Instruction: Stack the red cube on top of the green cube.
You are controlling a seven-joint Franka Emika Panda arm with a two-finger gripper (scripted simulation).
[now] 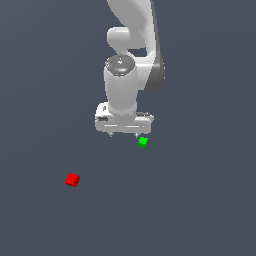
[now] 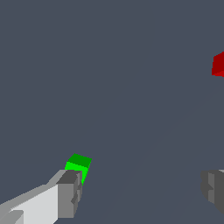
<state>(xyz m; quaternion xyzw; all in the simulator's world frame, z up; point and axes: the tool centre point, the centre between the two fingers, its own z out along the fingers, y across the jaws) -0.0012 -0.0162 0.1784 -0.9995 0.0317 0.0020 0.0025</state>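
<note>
1. Across the whole scene we see a flat, dark slate-grey floor [image 1: 210, 210], plain and unmarked in both views.

2. Above that floor we find the white Panda arm [image 1: 131, 60], coming down from the upper edge of the exterior view, its rounded wrist housing pointing toward the ground.

3. At the arm's lower end we see the gripper [image 1: 124, 134], a wide white block with two short fingers beneath it. In the wrist view its grey fingertips [image 2: 69, 192] stand far apart, one at each side of the picture, with only bare floor between them: the claw is released and grasps nothing.

4. Well off toward the exterior view's left and nearer the camera, we see the red cube [image 1: 72, 180]. It is tiny, plain and bright red, far smaller than the gripper, resting on the floor with its edges turned at an angle to the picture. In the wrist view it shows only partly, cut by the frame edge [image 2: 218, 64].

5. Just beside the gripper's finger on the exterior view's right, we see the green cube [image 1: 143, 142], tiny, plain, bright green, about the red one's size. In the wrist view it [image 2: 78, 165] peeks out behind one fingertip, outside the gap. The two cubes lie well apart.
</note>
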